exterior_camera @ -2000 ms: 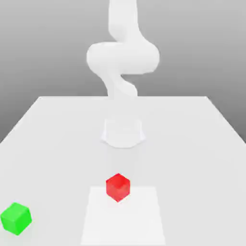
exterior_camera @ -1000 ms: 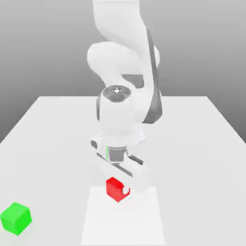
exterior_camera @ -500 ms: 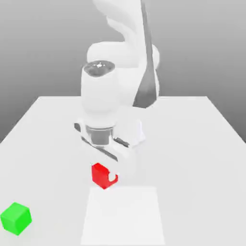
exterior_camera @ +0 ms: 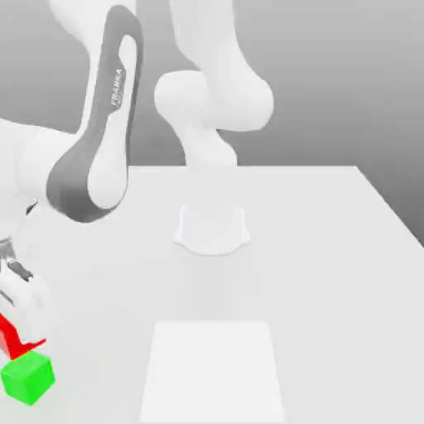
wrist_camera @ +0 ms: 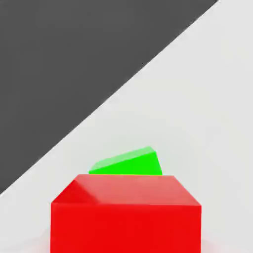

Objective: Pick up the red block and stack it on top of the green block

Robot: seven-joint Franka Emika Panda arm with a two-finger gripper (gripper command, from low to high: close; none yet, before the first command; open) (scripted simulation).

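My gripper (exterior_camera: 21,319) is clenched on the red block (exterior_camera: 12,338), held just above the green block (exterior_camera: 28,378) on the counter (exterior_camera: 331,273). Carrying is nearly finished; next I must centre it, lower and release.

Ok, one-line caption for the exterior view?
Gripper holds the red block just above the green block at the table's near corner.

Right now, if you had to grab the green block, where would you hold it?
Probably by two opposite flat side faces of the green block, coming straight down. It sits flat on the table, but the red block hangs just above, in the way.
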